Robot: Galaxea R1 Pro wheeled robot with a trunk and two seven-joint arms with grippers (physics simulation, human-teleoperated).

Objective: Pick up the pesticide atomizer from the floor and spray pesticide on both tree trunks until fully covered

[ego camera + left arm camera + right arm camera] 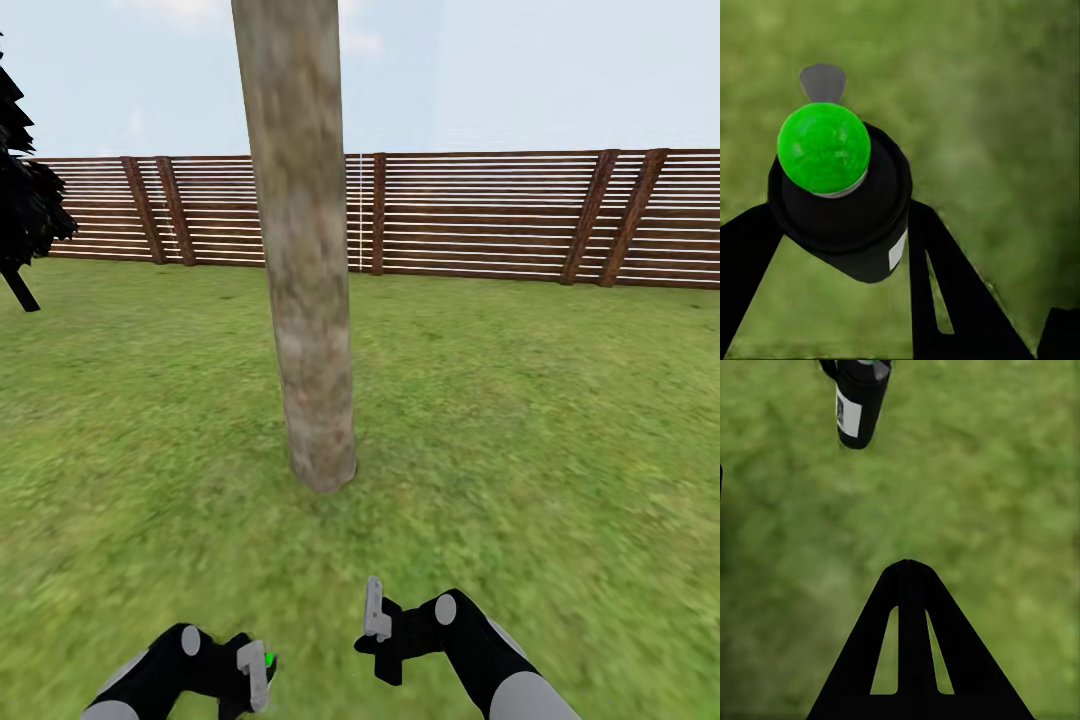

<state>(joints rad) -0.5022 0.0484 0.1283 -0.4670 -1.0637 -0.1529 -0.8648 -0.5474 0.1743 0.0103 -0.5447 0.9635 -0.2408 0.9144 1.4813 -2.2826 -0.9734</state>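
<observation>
A thick, pale grey-brown tree trunk (pixel 305 280) rises from the lawn straight ahead of me, bare from its base to the top of the head view. My left gripper (pixel 258 675) is low at the left, shut on the pesticide atomizer (pixel 268 660). In the left wrist view the atomizer (pixel 840 202) is a black bottle with a bright green round top, held between the two dark fingers (pixel 945 285). My right gripper (pixel 375 610) hangs low at the right, shut and empty, over grass. The right wrist view has the shut fingertips (pixel 907 566) and the atomizer (pixel 859 405) beyond them.
Green lawn (pixel 520 420) spreads all around the trunk. A brown slatted wooden fence (pixel 480 215) runs across the back. A dark, black-leaved thin tree (pixel 25 200) stands at the far left.
</observation>
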